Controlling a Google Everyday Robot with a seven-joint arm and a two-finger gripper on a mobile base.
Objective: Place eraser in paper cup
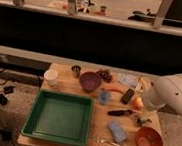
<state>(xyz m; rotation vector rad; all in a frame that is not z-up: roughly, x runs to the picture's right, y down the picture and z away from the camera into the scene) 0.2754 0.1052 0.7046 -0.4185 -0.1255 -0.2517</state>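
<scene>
While left of gripper (142,119), eraser (127,96) diagonal.

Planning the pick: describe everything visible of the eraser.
The eraser is a small flat black rectangular block, matte-looking. It lies flat and slightly angled on the wooden table, between an orange carrot-like piece and a round orange fruit. Nothing grips it; the gripper hangs below the white arm, apart from it.
</scene>
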